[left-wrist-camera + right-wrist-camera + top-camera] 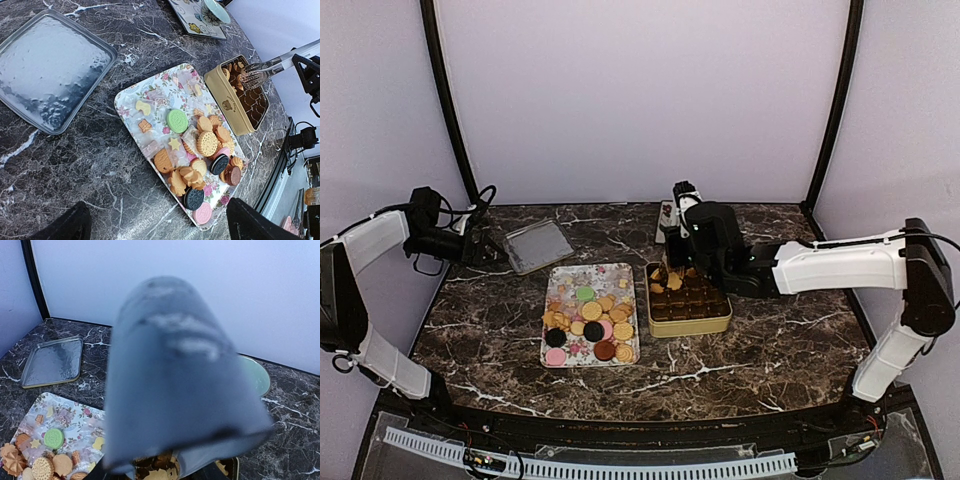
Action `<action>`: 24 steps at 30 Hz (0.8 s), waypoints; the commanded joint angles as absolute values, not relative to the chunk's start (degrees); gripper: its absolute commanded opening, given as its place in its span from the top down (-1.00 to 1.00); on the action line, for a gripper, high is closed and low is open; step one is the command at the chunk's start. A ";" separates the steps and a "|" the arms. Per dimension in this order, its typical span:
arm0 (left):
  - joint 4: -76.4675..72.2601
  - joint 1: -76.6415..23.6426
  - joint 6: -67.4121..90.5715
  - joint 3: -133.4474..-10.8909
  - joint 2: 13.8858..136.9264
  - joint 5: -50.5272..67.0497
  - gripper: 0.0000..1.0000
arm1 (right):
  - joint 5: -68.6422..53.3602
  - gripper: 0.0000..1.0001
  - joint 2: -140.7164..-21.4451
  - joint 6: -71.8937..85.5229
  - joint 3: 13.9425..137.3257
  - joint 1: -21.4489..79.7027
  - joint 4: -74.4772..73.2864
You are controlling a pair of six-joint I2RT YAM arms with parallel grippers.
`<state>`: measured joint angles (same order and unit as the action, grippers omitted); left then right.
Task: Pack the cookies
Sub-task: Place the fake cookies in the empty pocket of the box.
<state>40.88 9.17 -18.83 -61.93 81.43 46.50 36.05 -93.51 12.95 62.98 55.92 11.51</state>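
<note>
Top external view: most cookies (590, 322) are seen heaped on a floral tray (563, 281) at bench (770, 340) centre. They are mostly tan rounds, w/ green, pink and dark brown discs among them. A gold tin (691, 326) is set just beside the tray on its right, w/ a brown divided insert. Only a few cookies are seen in the tin, at its far-left corner.

The right tool (685, 250) is held over the tin's far end. Metal tongs (260, 72) are shown in the left wrist view, reaching in from the right w/ their tips above those few packed cookies. The tongs are taken to be clamped in the right tool, but its fingers are masked in the right wrist view by a blurred grey shape.

The left tool (160, 226) is parked at the bench's far-left, fingers spread wide w/ nothing between them. A shallow metal lid (52, 70) is laid flat just beyond it, apart from the tray.

A patterned plate (192, 22) w/ a pale green cup (215, 11) on it is seen at the far edge of the bench, behind the tin.
</note>
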 commanded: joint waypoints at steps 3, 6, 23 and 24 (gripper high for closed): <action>42.51 9.44 -19.46 -62.84 79.50 47.02 -0.93 | 38.52 0.21 -93.31 13.24 63.59 55.72 13.72; 42.39 9.47 -19.30 -62.59 79.71 47.40 -0.93 | 39.27 0.22 -92.32 13.01 62.38 55.69 13.73; 42.40 9.49 -19.32 -62.49 79.28 47.77 -0.93 | 39.76 0.27 -88.77 14.11 59.36 55.02 12.94; 42.38 9.43 -19.25 -62.49 79.23 47.76 -0.93 | 39.53 0.28 -88.89 14.21 59.81 55.02 12.97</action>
